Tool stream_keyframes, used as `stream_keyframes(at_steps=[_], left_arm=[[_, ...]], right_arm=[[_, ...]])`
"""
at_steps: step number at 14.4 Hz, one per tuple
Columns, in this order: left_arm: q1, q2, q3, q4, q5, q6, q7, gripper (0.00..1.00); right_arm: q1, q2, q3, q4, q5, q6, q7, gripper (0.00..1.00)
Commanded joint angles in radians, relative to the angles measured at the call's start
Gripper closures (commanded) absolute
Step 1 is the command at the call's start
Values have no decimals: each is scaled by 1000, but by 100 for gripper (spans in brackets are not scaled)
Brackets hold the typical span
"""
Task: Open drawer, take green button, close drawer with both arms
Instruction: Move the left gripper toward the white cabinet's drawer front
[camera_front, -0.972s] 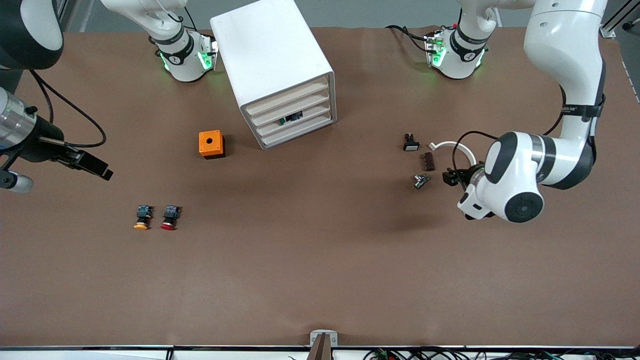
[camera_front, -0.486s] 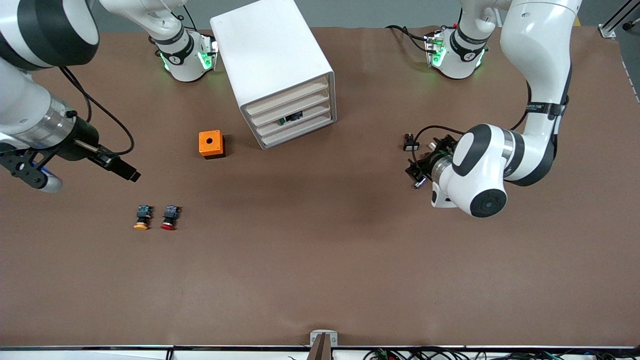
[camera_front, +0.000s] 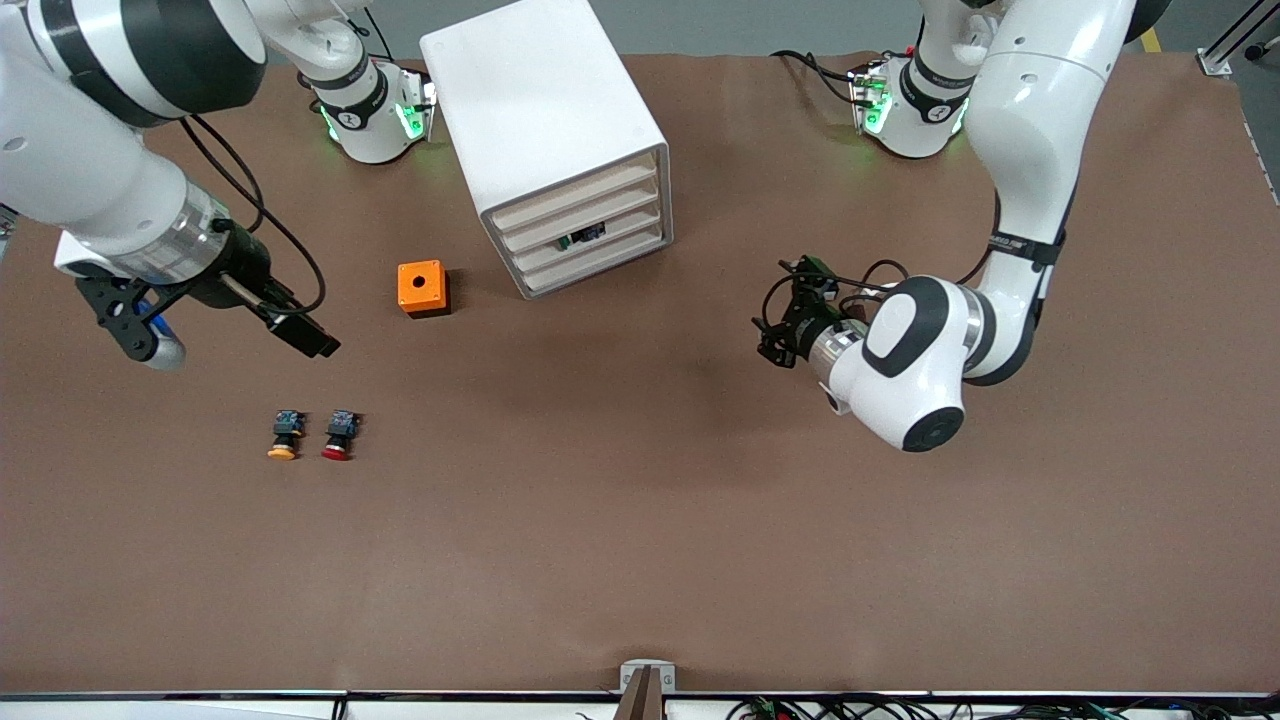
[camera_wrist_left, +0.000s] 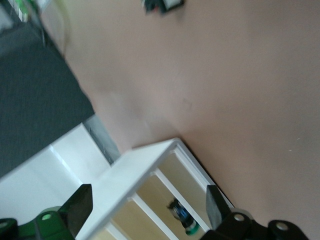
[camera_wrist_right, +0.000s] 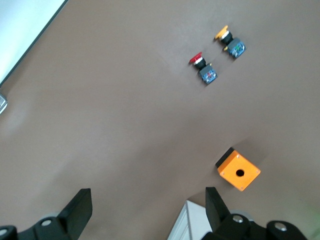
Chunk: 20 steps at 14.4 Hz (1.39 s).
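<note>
Left gripper (camera_front: 775, 335): fingers (camera_wrist_left: 80, 207) spread wide, holding nothing, over bare table toward the left arm's end, aimed at the cabinet (camera_front: 545, 140).
Right gripper (camera_front: 310, 340): fingers (camera_wrist_right: 80, 205) spread, holding nothing, over open table beside the orange box (camera_front: 423, 288).
Drawer (camera_front: 590, 240): third from the top, beige front, closed.
Button (camera_front: 582, 236): dark, seen through the drawer's front, inside.
Yellow-capped button (camera_front: 285, 434) and red-capped button (camera_front: 340, 434): side by side, nearer the front camera.

text: none legible | labels: none legible | numbers: none legible
</note>
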Motion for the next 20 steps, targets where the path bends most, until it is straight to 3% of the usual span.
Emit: stream_keyframes(at_steps=[1, 4, 7, 12, 17, 20], left_arm=[[-1, 71, -22, 46, -104, -25, -139, 0], [-27, 108, -25, 46, -210, -15, -245, 0], [-58, 149, -25, 46, -285, -5, -346, 0], [-116, 203, -25, 46, -333, 18, -458, 0], [-151, 262, -24, 62, -379, 35, -532, 0], [-174, 289, -25, 67, -390, 40, -535, 25]], right_arm=[[36, 9, -7, 2, 15, 19, 85, 0], [76, 17, -5, 2, 19, 51, 199, 0], [84, 23, -7, 2, 79, 73, 263, 0], [84, 28, -7, 2, 139, 93, 323, 0], [102, 29, -7, 2, 139, 110, 387, 0], [114, 35, -5, 2, 141, 111, 418, 0]])
